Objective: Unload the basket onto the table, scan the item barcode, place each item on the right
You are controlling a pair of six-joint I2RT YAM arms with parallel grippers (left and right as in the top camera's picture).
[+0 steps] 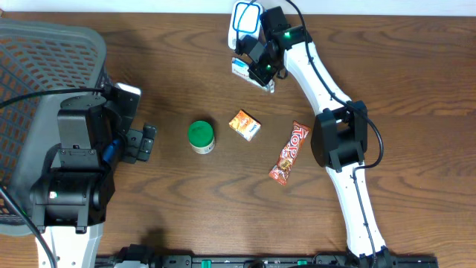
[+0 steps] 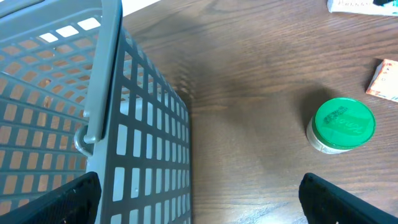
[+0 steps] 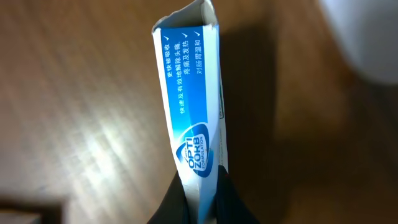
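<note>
Right gripper (image 3: 200, 202): jaws closed tight on one end of the blue-and-white box (image 3: 193, 106), a dark finger (image 3: 231, 200) on each side. The rest of the box sticks out ahead of me; the panel facing my wrist camera is blue with white print and an OPTIZORB logo. The box is at the far side of the table (image 1: 186, 59), just beside a white blue-rimmed device (image 1: 245, 18). I can't tell whether the box rests on the wood or is clear of it.

Left gripper (image 1: 145, 141): fully spread, nothing in it, parked beside the grey basket (image 1: 44, 52).

Mid-table, each apart from the others: green-lidded jar (image 1: 201, 136), small orange box (image 1: 244, 124), red candy bar (image 1: 290, 152).
</note>
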